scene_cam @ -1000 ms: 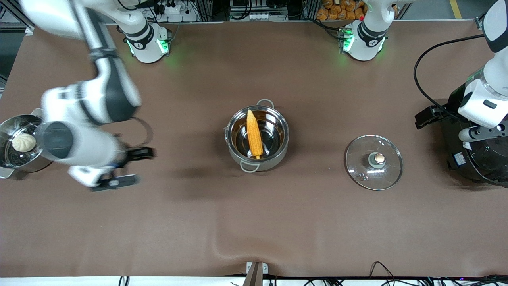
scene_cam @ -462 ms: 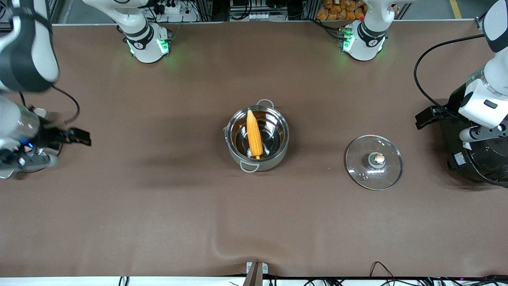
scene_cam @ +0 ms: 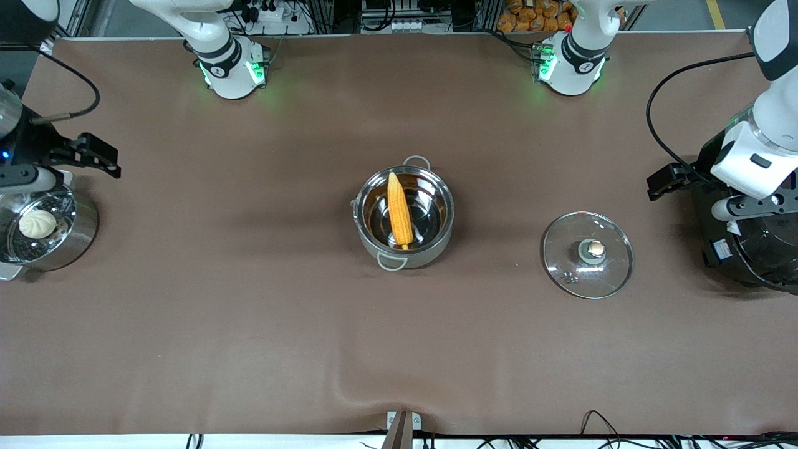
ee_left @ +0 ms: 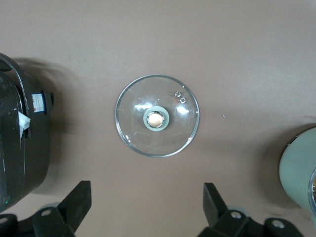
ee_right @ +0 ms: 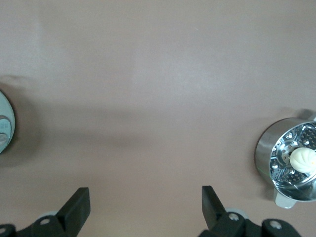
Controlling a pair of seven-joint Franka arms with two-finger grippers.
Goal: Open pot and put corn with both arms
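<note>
The steel pot stands open in the middle of the table with the yellow corn lying in it. Its glass lid lies flat on the table toward the left arm's end, knob up. The lid is in the middle of the left wrist view, and the pot's edge shows there too. My left gripper is open and empty, up in the air beside the rice cooker. My right gripper is open and empty, up beside the steamer pan.
A steel steamer pan with a white bun stands at the right arm's end. A large black rice cooker stands at the left arm's end. The brown cloth has a ridge near the front edge.
My right arm has risen and moved a little further toward the right arm's end, beside the steamer pan. My left gripper has shifted slightly. Pot, corn and lid have not moved.
</note>
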